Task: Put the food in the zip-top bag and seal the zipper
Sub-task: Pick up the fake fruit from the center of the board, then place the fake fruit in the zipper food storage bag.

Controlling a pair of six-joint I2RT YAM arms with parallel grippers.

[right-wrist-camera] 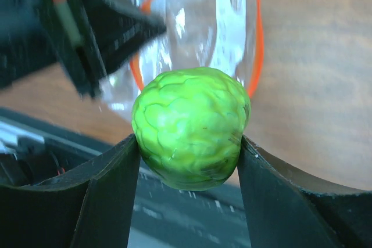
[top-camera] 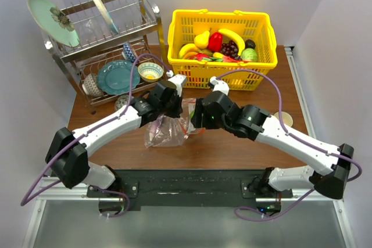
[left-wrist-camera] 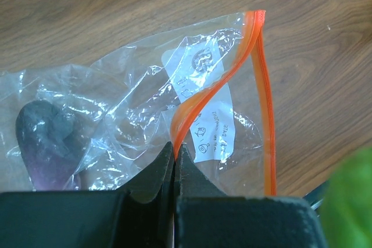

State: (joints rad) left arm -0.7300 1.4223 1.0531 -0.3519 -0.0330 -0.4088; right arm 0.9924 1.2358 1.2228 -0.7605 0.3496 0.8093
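Green and knobbly, one round plastic piece (right-wrist-camera: 192, 126) sits between the two fingers of my right gripper (right-wrist-camera: 189, 139). The jaws are part-way apart and clamp it at its 3 and 9 o'clock sides. It hangs just in front of the open mouth of the one zip-top bag (right-wrist-camera: 195, 21), which lies at 12 o'clock from it.

My left gripper (left-wrist-camera: 174, 152) is pinched fully together on the zipper (left-wrist-camera: 264, 103), the single red-orange strip. One lip curls down into my fingertips, and the other runs straight from 12 o'clock down to 5 o'clock. Inside the crinkly bag I count one dark purple eggplant (left-wrist-camera: 46, 143), at 9 o'clock in my left wrist view. From above, a pale pinkish-purple shape shows through the plastic, and I cannot tell what else it holds.

On the wooden table (top-camera: 221, 149) the bag rests near the centre, with my left gripper at its 12 o'clock and my right at its 2 o'clock.

One yellow lattice basket (top-camera: 186, 74) stands at 1 o'clock on the table. In it I count two bananas (top-camera: 232, 36), one yellow pear (top-camera: 201, 39), one red pepper (top-camera: 215, 42), one dark bunch of grapes (top-camera: 230, 48) and one green piece at its 4 o'clock corner. The rest is too jumbled to count.

One metal dish rack (top-camera: 148, 13) stands at 10 o'clock. Its upper tier holds two tilted plates, and its lower tier holds one teal plate (top-camera: 116, 76) and a few bowls and cups.
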